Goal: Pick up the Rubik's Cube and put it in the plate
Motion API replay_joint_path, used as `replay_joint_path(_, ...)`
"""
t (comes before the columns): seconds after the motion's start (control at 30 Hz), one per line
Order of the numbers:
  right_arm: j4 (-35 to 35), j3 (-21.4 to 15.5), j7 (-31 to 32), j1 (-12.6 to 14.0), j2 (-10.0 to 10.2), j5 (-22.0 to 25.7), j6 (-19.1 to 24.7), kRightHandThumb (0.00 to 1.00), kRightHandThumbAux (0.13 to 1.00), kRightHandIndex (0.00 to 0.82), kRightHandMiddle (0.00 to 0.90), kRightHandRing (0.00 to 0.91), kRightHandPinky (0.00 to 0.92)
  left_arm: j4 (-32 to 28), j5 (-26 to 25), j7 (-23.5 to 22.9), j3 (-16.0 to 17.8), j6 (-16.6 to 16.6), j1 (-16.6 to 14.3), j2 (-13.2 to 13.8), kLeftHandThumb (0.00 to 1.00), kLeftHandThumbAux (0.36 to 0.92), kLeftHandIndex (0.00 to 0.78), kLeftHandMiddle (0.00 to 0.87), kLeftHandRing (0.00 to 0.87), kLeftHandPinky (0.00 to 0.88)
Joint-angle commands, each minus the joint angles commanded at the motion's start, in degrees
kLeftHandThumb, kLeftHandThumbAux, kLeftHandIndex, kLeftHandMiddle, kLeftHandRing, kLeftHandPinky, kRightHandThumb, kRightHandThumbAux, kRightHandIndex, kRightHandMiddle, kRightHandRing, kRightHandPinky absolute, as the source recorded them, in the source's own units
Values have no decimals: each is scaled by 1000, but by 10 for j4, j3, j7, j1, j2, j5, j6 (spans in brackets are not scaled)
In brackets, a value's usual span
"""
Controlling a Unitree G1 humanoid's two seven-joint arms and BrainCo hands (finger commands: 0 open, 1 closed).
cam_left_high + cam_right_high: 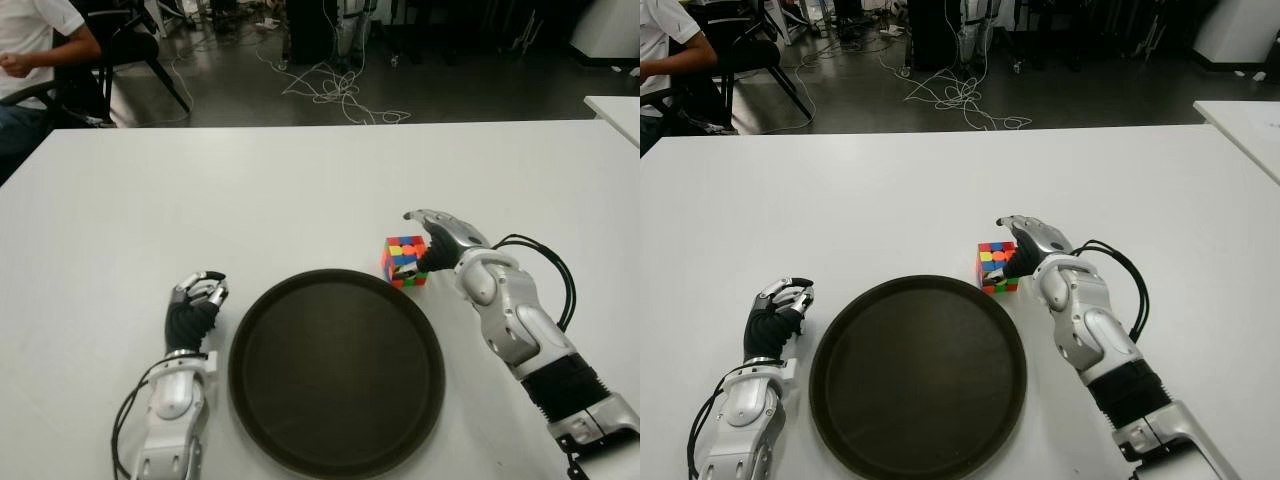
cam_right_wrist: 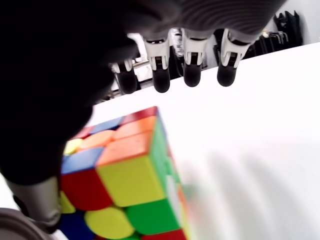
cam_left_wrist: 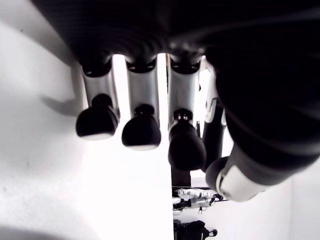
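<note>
Rubik's Cube (image 1: 404, 260) partly hidden behind right hand (image 1: 445, 245), fingers (image 2: 192, 75) spread, holding nothing.

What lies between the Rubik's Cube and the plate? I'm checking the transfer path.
Only a narrow strip of bare white table, per the left eye view. The Rubik's Cube sits just past the plate rim, with the right hand against it.

We see a white table (image 1: 300, 180) filling most of the view, its far edge running straight across. Beyond that edge lies a dark floor (image 1: 480, 90) with loose white cables (image 1: 335, 90) tangled on it. Past the far left corner a person (image 1: 30, 50) sits beside a black chair (image 1: 130, 50). A second white table (image 1: 618, 110) shows at the right.
</note>
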Motion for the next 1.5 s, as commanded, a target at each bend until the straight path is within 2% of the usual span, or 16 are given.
replay_joint_path(0.4, -5, -2, 4, 2, -4, 5, -2, 0, 690, 0, 0, 0, 4, 0, 3, 3, -1, -3, 1, -1, 709, 706, 444, 806, 820, 811)
replay_joint_path(0.6, -4, -4, -3, 4, -4, 7, -7, 0, 688, 0, 0, 0, 28, 6, 2, 5, 0, -9, 0, -2, 709, 706, 444, 808, 821, 811)
replay_joint_path(0.93, 6, -6, -12, 3, -4, 9, -16, 0, 687, 0, 0, 0, 5, 4, -3, -1, 0, -8, 0, 0, 709, 705, 443, 812, 824, 816)
replay_joint_path(1.5, -5, -1, 9, 0, -6, 4, 2, 0, 682, 0, 0, 0, 3, 4, -4, -1, 0, -10, 0, -1, 710, 705, 444, 809, 822, 814)
